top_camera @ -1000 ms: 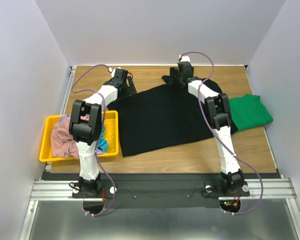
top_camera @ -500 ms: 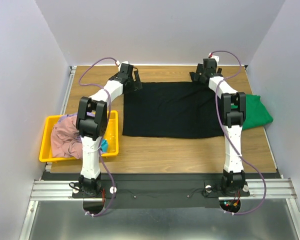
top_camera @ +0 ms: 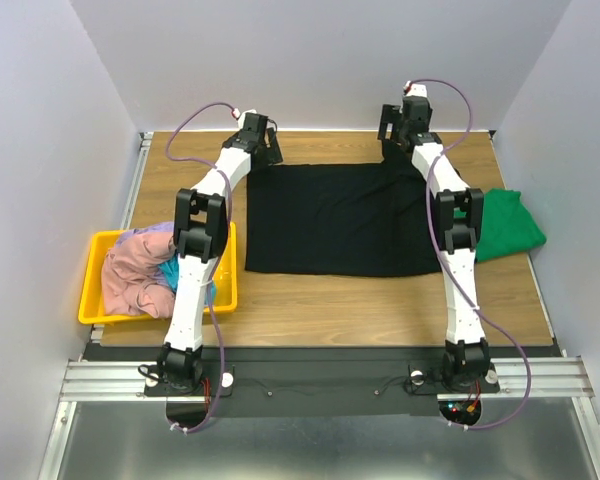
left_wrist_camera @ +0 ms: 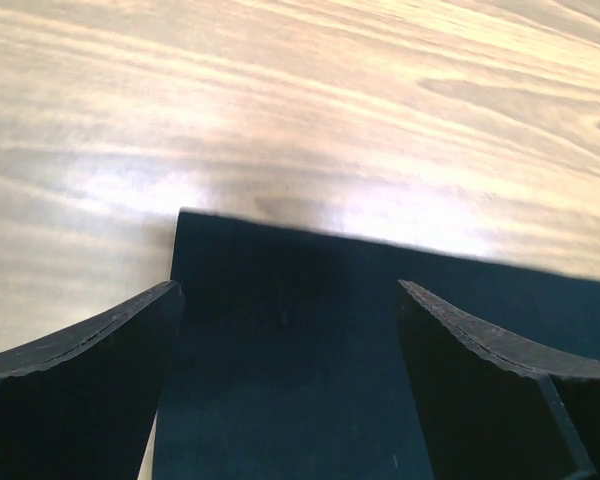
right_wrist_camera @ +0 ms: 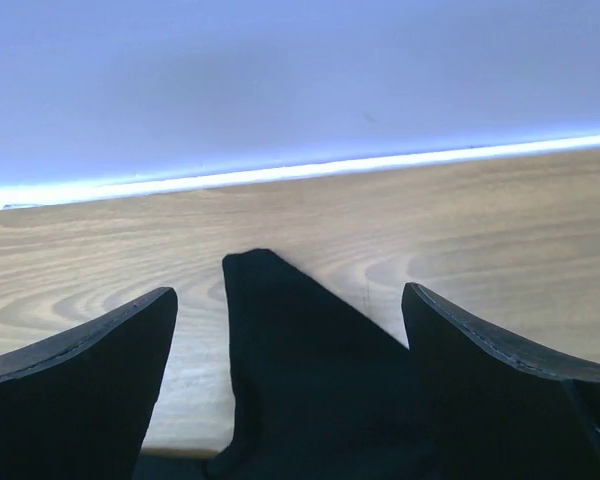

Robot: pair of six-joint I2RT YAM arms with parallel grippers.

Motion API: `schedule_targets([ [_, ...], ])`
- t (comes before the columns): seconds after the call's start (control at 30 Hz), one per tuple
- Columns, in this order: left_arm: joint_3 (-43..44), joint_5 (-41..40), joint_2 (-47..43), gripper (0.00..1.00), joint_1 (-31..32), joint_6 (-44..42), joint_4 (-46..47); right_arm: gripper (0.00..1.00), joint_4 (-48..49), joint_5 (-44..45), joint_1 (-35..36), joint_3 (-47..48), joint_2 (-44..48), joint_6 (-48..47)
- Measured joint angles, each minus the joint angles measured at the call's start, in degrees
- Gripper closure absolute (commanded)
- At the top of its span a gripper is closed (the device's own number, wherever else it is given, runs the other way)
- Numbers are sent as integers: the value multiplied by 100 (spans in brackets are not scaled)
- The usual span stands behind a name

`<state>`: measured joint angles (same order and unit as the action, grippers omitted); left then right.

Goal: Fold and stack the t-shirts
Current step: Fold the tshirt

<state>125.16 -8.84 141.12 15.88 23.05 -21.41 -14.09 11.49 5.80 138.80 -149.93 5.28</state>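
Low at the left of the top view, one yellow bin (top_camera: 108,236) holds the unfolded pile: one dusty-pink tee (top_camera: 130,280), a sliver of one teal tee (top_camera: 209,291), and a pale lavender edge (top_camera: 155,230) at the pile's upper side that is probably a third. At middle right, one green tee (top_camera: 505,225) lies folded on the counter (top_camera: 380,300), touching the right edge of the one black tee (top_camera: 335,220). The black tee lies flat as a rectangle at the frame's centre.

Further up, both arms reach to the black tee's far edge. The left hand (left_wrist_camera: 288,290) is spread wide above the upper-left corner. The right hand (right_wrist_camera: 290,292) is equally agape over a point of cloth at the upper right. Neither grips anything.

The tee looks smoothed out and ready for folding. The next move likely calls for both hands to pinch those far corners and carry them evenly toward the near hem.
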Motion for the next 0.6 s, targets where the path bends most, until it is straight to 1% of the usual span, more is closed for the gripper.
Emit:
schedule_targets([
  [0.1, 323, -20, 313, 1, -22, 20, -131, 0, 105, -107, 0, 164, -264, -90],
  [0.23, 365, -48, 407, 1, -24, 48, -162, 0, 179, -317, 0, 216, -688, -59],
  [0.3, 437, -70, 455, 1, -24, 70, -157, 1, 385, -385, 4, 236, -839, -94],
  [0.37, 511, -105, 503, 1, -24, 81, -179, 5, 435, -411, 26, 251, -850, -118],
  [0.43, 586, -138, 555, 1, -24, 103, -175, 7, 466, -404, 28, 249, -868, -149],
  [0.47, 612, -173, 579, 1, -24, 120, -175, 11, 494, -400, 37, 251, -879, -190],
  [0.53, 614, -219, 584, 2, -24, 151, -173, 15, 531, -396, 59, 249, -885, -249],
  [0.6, 614, -267, 584, 2, -22, 199, -173, 23, 570, -391, 74, 249, -901, -302],
])
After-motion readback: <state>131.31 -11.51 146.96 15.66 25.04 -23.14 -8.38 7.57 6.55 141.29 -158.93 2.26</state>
